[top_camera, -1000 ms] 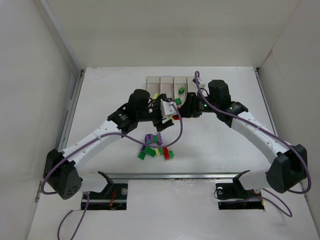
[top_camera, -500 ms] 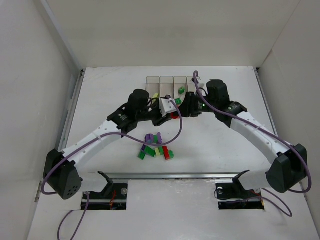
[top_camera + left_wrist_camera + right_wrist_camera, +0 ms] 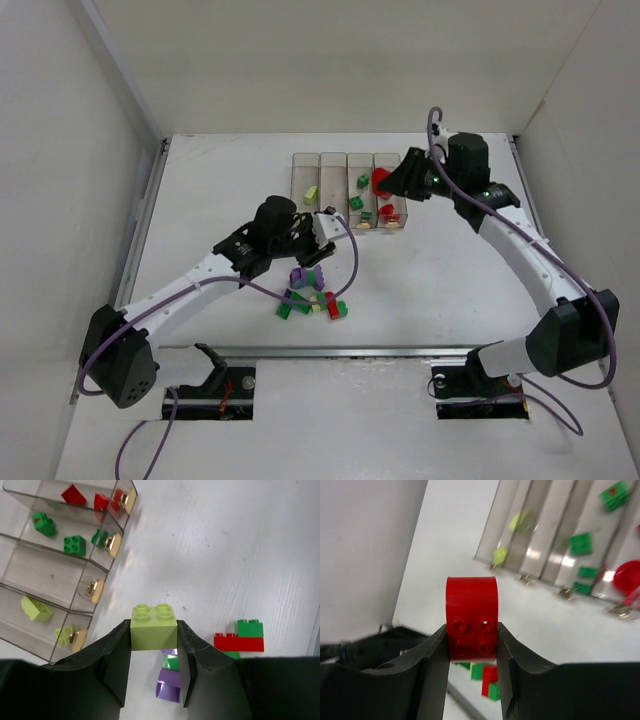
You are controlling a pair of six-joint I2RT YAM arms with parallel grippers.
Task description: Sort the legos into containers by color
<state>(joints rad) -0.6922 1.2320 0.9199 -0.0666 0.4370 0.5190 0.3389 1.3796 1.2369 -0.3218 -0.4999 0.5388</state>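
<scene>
— How will these handle?
— Light, stiff, slick; pinch the flat sides. The left gripper (image 3: pixel 153 628) clamps a pale yellow-green plastic brick (image 3: pixel 153 636) over the loose pile (image 3: pixel 312 300); the right gripper (image 3: pixel 472 630) clamps a red plastic brick (image 3: pixel 471 600) above the four joined clear plastic bins (image 3: pixel 333 178).
— Contents?
— From the right: red, green, nothing, yellow-green

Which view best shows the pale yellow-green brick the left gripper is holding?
The left wrist view: the yellow-green brick sits centred and sharp, four studs up, clamped between the jaws of the left gripper. In the top external view it cannot be made out. The right wrist view does not show it.
</scene>
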